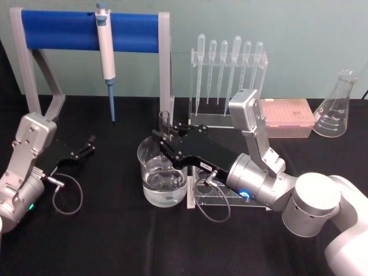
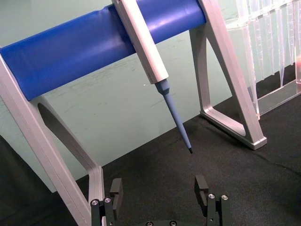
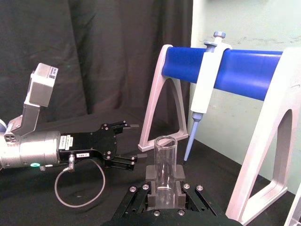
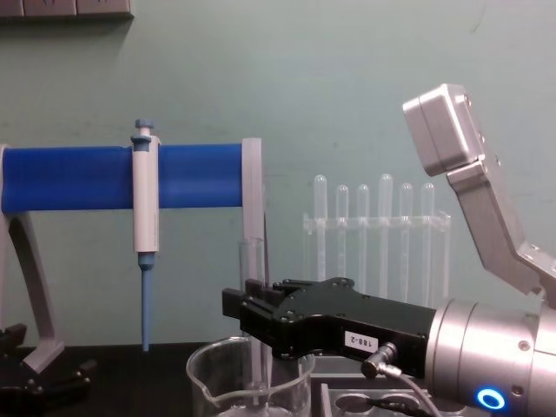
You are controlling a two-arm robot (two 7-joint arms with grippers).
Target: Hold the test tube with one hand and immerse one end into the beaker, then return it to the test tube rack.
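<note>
My right gripper (image 1: pixel 163 140) is shut on the test tube (image 1: pixel 165 122), a clear glass tube held upright over the beaker (image 1: pixel 163 175). The beaker holds water. In the chest view the test tube (image 4: pixel 252 261) runs down from the right gripper (image 4: pixel 241 314) past the rim of the beaker (image 4: pixel 217 387); its lower end sits inside, near the water surface. In the right wrist view the test tube (image 3: pixel 164 162) stands between the two pads, open rim up. My left gripper (image 1: pixel 87 146) rests open at the table's left, also seen as the left gripper (image 2: pixel 159 189).
A blue-bar stand (image 1: pixel 69 31) with a hanging white-and-blue pipettor (image 1: pixel 106 54) stands behind the beaker. A rack of plastic pipettes (image 1: pixel 230 69), a pink tip box (image 1: pixel 286 115) and a conical flask (image 1: pixel 336 106) are at the back right. A clear tube rack (image 1: pixel 221 198) lies under the right arm.
</note>
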